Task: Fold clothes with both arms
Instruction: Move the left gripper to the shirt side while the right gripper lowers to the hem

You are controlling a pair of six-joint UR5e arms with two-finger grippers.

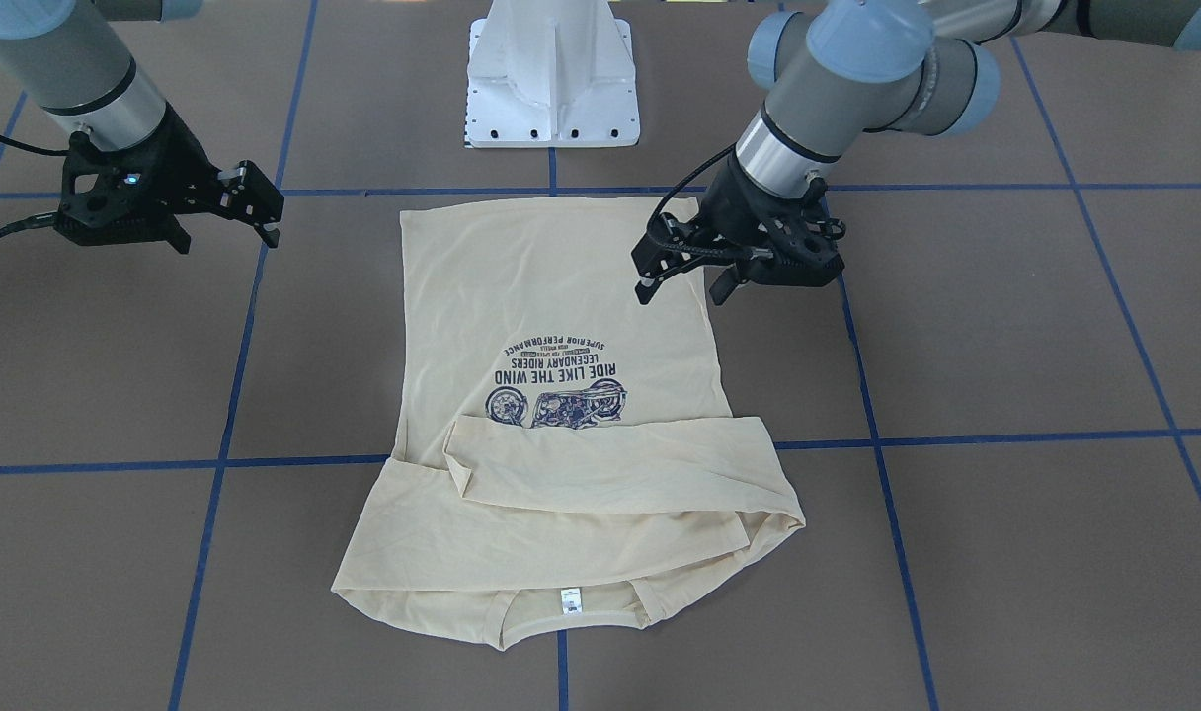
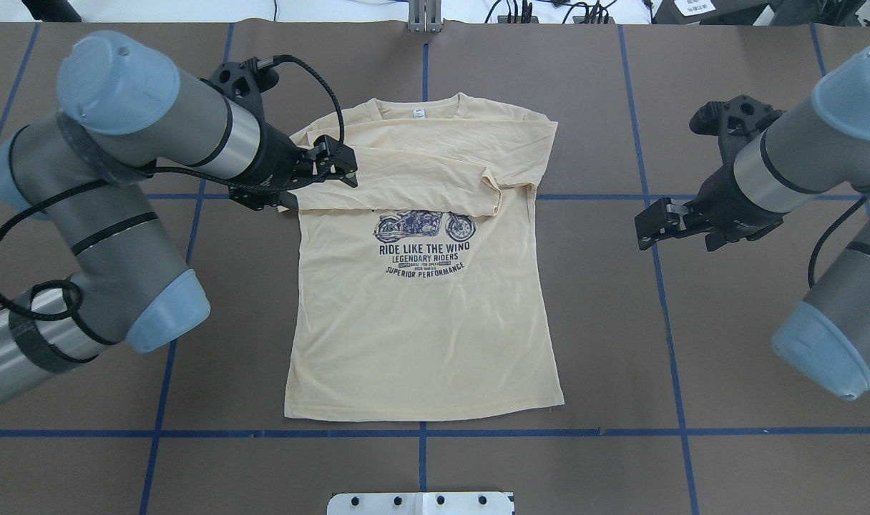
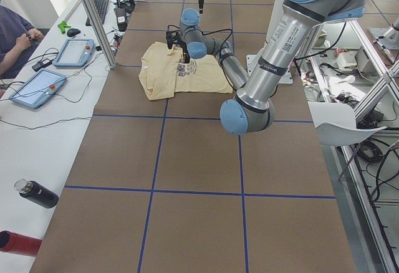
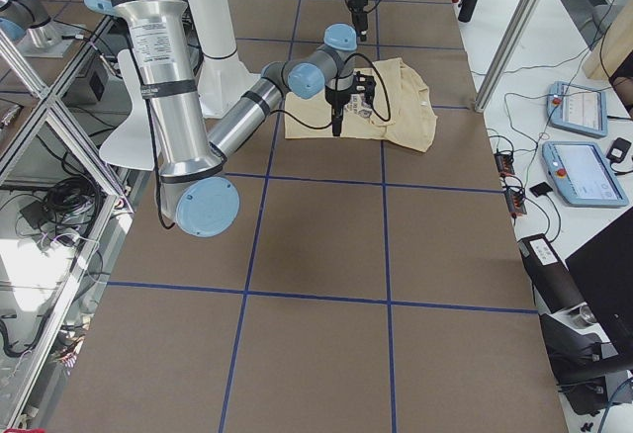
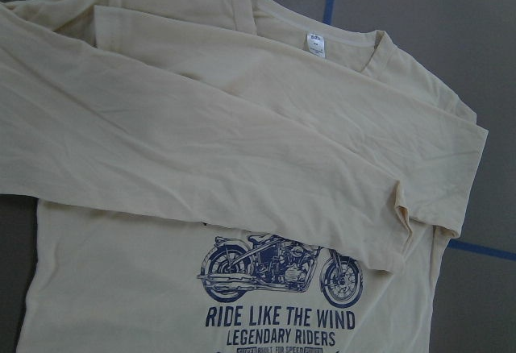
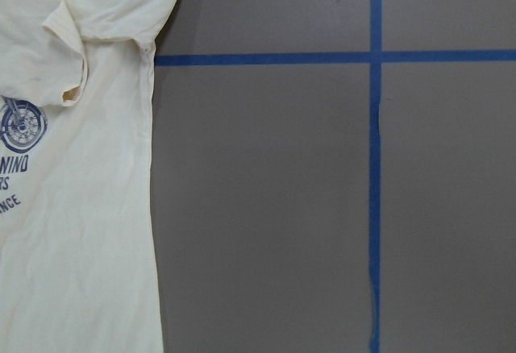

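Found the jaws on the left arm (image 1: 857,89) standing open and gripping nothing, raised over the shirt (image 2: 421,322) on its left-hand side. Found the jaws on the right arm (image 1: 77,79) likewise parted and empty, held above bare counter (image 2: 607,322), well apart from the garment. Noted the shirt lying flat and face up at the middle of the counter, collar away from the robot, hem toward the white pedestal base (image 1: 553,79), both long sleeves laid across the chest, one over the other. Read on the front, in navy capitals under a motorcycle graphic (image 2: 424,226): "RIDE LIKE THE WIND", "LEGENDARY RIDERS", "SUPERIOR PERFORMANCE"; could not make out two smaller lines between them. Observed a small white neck label (image 2: 418,112) inside the collar, its lettering too small to read. Recorded a brown counter surface divided into squares by blue tape lines (image 2: 421,433). Saw, at the far side from the robot, a white side desk with two handheld control tablets (image 3: 73,52) and a seated person's arm (image 3: 15,39).
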